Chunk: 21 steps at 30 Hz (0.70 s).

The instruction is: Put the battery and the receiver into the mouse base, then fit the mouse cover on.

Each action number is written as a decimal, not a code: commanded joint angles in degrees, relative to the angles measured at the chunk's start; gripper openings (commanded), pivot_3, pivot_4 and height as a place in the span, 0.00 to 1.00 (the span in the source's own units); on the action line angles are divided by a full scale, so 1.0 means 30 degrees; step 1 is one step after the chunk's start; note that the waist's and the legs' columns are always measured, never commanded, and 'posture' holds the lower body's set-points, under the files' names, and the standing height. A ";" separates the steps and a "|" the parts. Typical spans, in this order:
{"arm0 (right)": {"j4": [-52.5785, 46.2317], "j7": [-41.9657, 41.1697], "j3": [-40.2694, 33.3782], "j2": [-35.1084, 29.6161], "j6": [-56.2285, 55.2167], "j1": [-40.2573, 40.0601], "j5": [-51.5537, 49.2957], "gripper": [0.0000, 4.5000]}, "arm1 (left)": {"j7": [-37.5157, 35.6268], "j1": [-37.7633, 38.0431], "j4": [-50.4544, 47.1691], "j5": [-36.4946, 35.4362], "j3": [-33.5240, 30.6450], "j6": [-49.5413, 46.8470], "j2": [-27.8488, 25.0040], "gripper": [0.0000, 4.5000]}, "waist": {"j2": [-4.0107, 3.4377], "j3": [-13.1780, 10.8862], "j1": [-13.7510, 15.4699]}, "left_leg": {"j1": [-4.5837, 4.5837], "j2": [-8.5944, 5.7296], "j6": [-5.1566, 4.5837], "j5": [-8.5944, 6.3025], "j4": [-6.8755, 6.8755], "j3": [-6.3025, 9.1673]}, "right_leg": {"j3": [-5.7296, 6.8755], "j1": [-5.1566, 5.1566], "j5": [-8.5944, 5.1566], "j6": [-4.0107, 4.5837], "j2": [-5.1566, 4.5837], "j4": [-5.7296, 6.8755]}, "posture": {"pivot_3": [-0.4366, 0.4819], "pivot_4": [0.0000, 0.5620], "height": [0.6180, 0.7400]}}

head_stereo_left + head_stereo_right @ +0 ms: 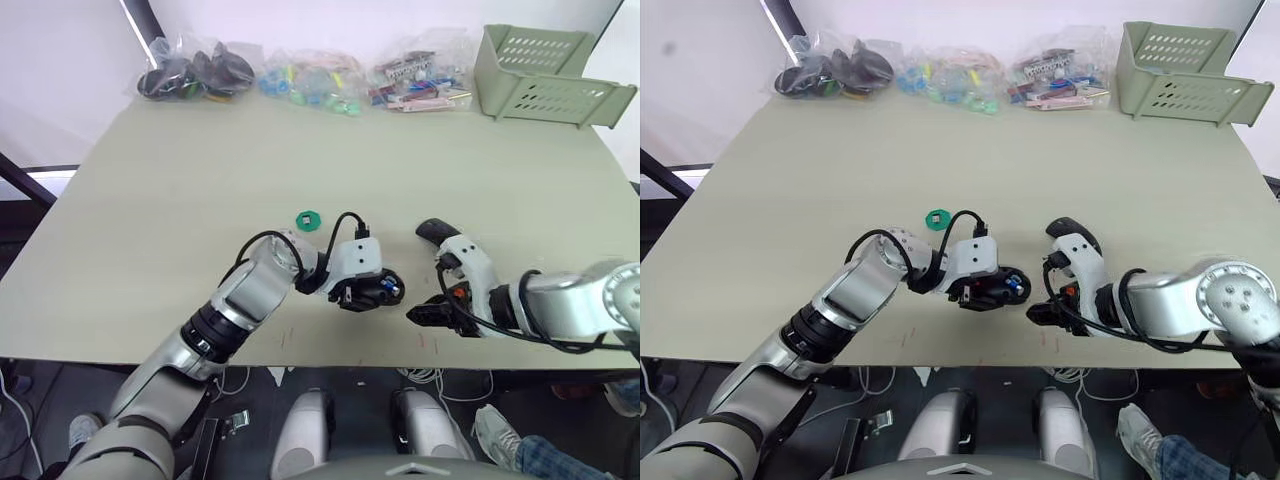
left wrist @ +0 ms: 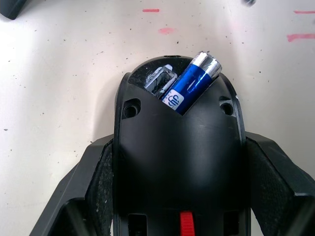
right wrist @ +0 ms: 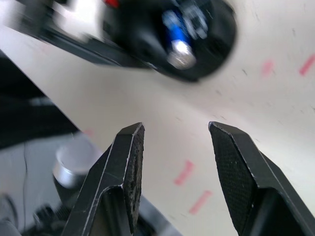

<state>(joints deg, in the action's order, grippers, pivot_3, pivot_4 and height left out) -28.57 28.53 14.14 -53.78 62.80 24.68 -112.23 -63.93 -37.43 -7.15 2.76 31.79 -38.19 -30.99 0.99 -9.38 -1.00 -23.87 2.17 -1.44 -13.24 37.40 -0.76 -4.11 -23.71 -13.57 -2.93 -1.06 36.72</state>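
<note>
My left gripper (image 1: 368, 291) is shut on the black mouse base (image 2: 179, 147), one finger pressed on each side. The battery (image 2: 189, 84), blue with silver ends, lies tilted in the base's end recess, one end sticking up over the rim. A small silvery metal piece (image 2: 162, 81), which looks like the receiver, sits in the slot beside it. To the right, near the table's front edge, my right gripper (image 1: 425, 312) stands open and empty, pointing at the base. A glossy black shell (image 1: 432, 232), apparently the mouse cover, lies behind my right wrist, partly hidden by it.
A flat round green disc (image 1: 307, 218) lies just beyond the left wrist. Bags of small parts (image 1: 300, 78) line the table's far edge, and a pale green basket (image 1: 545, 72) stands at the far right. The front edge (image 1: 330, 362) is close to both grippers.
</note>
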 commanded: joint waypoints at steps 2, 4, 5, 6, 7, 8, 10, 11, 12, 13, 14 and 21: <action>-0.1630 0.0133 -0.0671 -0.0393 -0.1622 -0.0663 -0.0258 0.48 | 0.0015 0.0454 0.0670 0.0441 0.0792 -0.0142 -0.0171 0.67 | 0.0000 0.0000 -0.0005 | 0.0001 0.0002 -0.0001 0.0000 0.0004 -0.0003 | -0.0003 -0.0001 0.0001 0.0001 -0.0001 0.0002 | 0.48 0.27 1.00; -0.1951 0.0244 -0.0775 -0.0461 -0.2198 -0.1041 -0.0258 0.48 | -0.0050 0.0420 0.0719 0.0434 0.0791 -0.0071 -0.0229 0.67 | 0.0000 0.0000 -0.0004 | 0.0002 0.0005 0.0000 0.0000 0.0003 -0.0001 | -0.0004 -0.0002 -0.0001 0.0004 -0.0003 0.0002 | 0.48 0.27 1.00; -0.2055 0.0227 -0.0811 -0.0588 -0.2242 -0.1138 -0.0056 0.48 | -0.0070 0.0395 0.0760 0.0435 0.0787 -0.0052 -0.0240 0.67 | 0.0000 0.0000 0.0001 | 0.0002 0.0004 0.0000 0.0000 0.0002 -0.0001 | -0.0005 -0.0002 -0.0002 0.0005 -0.0004 0.0001 | 0.48 0.27 1.00; -0.2213 0.0084 -0.0930 -0.0634 -0.2283 -0.1210 0.0405 0.48 | -0.0087 0.0364 0.0804 0.0440 0.0788 -0.0031 -0.0238 0.67 | 0.0000 0.0000 0.0010 | 0.0000 0.0004 0.0000 0.0000 0.0000 -0.0002 | -0.0007 -0.0003 -0.0002 0.0006 -0.0004 0.0000 | 0.48 0.27 1.00; -0.2472 -0.0372 -0.1098 -0.0590 -0.2286 -0.1223 0.1234 0.48 | -0.0097 0.0330 0.0839 0.0432 0.0787 -0.0041 -0.0214 0.67 | 0.0000 0.0000 0.0014 | -0.0001 0.0003 0.0000 0.0000 -0.0002 -0.0004 | -0.0007 -0.0003 -0.0001 0.0010 -0.0004 0.0000 | 0.48 0.27 1.00; -0.2653 -0.0717 -0.1207 -0.0530 -0.2309 -0.1223 0.1846 0.48 | -0.0115 0.0303 0.0874 0.0422 0.0778 -0.0035 -0.0205 0.67 | 0.0000 0.0000 0.0014 | -0.0005 0.0003 0.0000 0.0000 -0.0002 -0.0006 | -0.0006 -0.0004 -0.0001 0.0011 -0.0004 -0.0001 | 0.48 0.27 1.00; -0.3530 -0.2827 -0.2145 0.0667 -0.3754 -0.2354 0.4730 0.48 | -0.0141 0.0274 0.0918 0.0427 0.0780 -0.0012 -0.0199 0.67 | 0.0022 0.0011 0.0038 | -0.0004 0.0002 0.0000 0.0000 -0.0003 -0.0005 | -0.0005 -0.0004 -0.0001 0.0011 -0.0001 0.0000 | 0.48 0.27 1.00; -0.3935 -0.3678 -0.2416 0.0896 -0.4128 -0.2794 0.6052 0.48 | -0.0155 0.0259 0.0929 0.0430 0.0778 -0.0001 -0.0206 0.67 | 0.0020 0.0011 0.0056 | -0.0004 0.0005 0.0001 0.0000 -0.0006 0.0010 | 0.0007 -0.0002 -0.0003 0.0012 0.0011 -0.0001 | 0.48 0.27 1.00; -0.4308 -0.4804 -0.2443 0.0887 -0.4173 -0.3246 0.7268 0.48 | -0.0160 0.0244 0.0942 0.0421 0.0768 -0.0017 -0.0188 0.67 | 0.0020 0.0011 0.0061 | -0.0005 0.0002 0.0000 0.0000 -0.0014 0.0012 | 0.0007 -0.0002 -0.0003 0.0011 0.0013 -0.0001 | 0.48 0.27 1.00; -0.4224 -0.5569 -0.2379 0.0936 -0.4237 -0.3742 0.8096 0.48 | -0.0152 0.0234 0.0965 0.0428 0.0768 -0.0018 -0.0173 0.67 | 0.0020 0.0011 0.0065 | -0.0003 0.0003 0.0000 0.0000 -0.0015 0.0014 | 0.0008 -0.0002 -0.0004 0.0011 0.0013 0.0001 | 0.48 0.27 1.00; -0.4099 -0.6375 -0.2106 0.0906 -0.4672 -0.4216 0.9817 0.48 | -0.0130 0.0230 0.0999 0.0435 0.0766 -0.0022 -0.0149 0.67 | 0.0020 0.0011 0.0061 | -0.0004 0.0003 0.0001 0.0000 -0.0013 0.0010 | 0.0008 -0.0003 -0.0004 0.0011 0.0014 0.0002 | 0.48 0.27 1.00; -0.3106 -1.3057 0.0263 0.1658 -0.8902 -0.6552 2.0300 0.18 | -0.0124 0.0114 0.1161 0.0438 0.0727 -0.0055 -0.0081 0.67 | 0.0025 0.0018 0.0054 | 0.0023 -0.0008 0.0001 0.0001 0.0011 -0.0014 | 0.0001 0.0000 -0.0003 0.0005 0.0025 0.0012 | 0.48 0.27 1.00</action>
<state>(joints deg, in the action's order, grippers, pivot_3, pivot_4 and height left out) -38.22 -5.69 13.50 -49.09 40.48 5.71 -58.72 -64.66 -38.12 -5.65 2.63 31.94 -37.38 -30.88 1.07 -9.32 -0.83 -23.79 2.15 -1.44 -13.24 37.43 -0.81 -4.11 -23.71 -13.58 -2.92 -0.98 36.77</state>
